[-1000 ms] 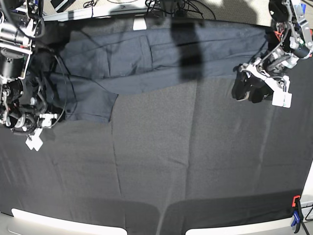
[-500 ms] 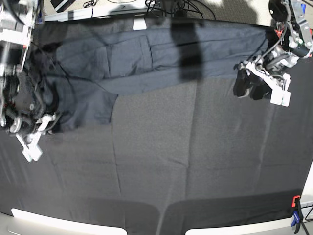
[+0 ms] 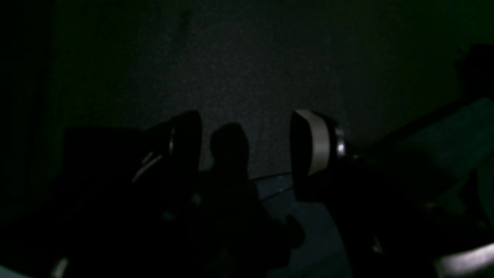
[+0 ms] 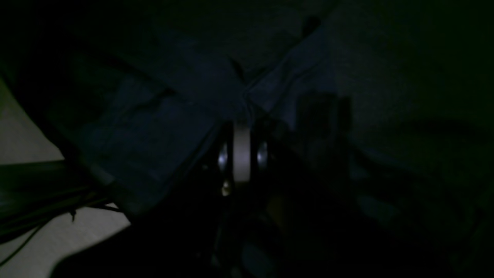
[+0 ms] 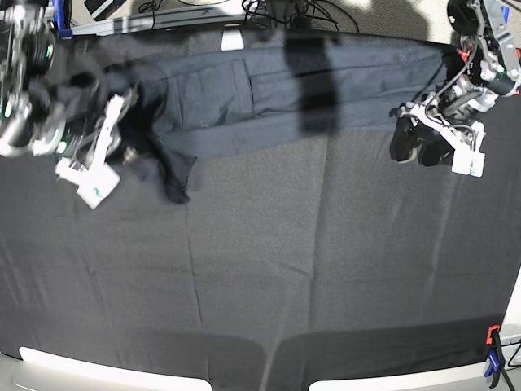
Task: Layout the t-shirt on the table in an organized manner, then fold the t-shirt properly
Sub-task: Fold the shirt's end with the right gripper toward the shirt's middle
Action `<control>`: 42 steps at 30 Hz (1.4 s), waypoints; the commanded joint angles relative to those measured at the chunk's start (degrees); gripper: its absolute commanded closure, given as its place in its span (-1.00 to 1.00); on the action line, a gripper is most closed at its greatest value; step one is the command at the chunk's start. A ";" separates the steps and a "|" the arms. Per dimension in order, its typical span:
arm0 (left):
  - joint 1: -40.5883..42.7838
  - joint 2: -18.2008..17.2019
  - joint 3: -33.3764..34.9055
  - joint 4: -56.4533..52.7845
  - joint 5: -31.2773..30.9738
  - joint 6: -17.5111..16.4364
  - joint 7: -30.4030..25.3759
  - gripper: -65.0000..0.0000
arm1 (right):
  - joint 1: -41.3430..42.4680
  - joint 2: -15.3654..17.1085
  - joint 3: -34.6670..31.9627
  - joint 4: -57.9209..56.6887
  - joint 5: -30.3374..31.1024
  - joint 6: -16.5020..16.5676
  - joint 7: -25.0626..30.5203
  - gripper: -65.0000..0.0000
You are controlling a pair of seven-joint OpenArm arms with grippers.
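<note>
T-shirt fills far edge; near table open.

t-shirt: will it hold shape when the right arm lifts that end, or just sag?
Likely sags: the t-shirt bunches and droops where the right gripper pinches it. Probably light, since thin folds gather there. It may drag across the table rather than slide; both look like matte cloth.

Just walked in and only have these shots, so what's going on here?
A two-armed robot is working on a dark t-shirt that lies stretched along the far side of the black-covered table. The right gripper is shut on a bunched sleeve end of the shirt and has it lifted off the cloth. The left gripper hangs open near the shirt's other end, holding nothing. The shirt is not yet laid flat or folded.
</note>
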 commanded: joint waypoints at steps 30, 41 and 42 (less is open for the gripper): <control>-0.44 -0.50 -0.22 1.16 -1.11 -0.26 -1.36 -0.05 | -15.23 -2.56 0.52 8.37 6.56 0.32 0.63 0.43; -0.46 -0.50 -0.22 1.16 -1.11 -0.26 -1.33 -0.05 | -13.68 -2.56 0.55 8.37 11.76 0.32 1.22 0.22; -0.46 -0.50 -0.22 1.16 -1.09 -0.26 -1.33 -0.05 | -12.92 -2.56 0.55 8.37 9.64 0.32 1.92 0.22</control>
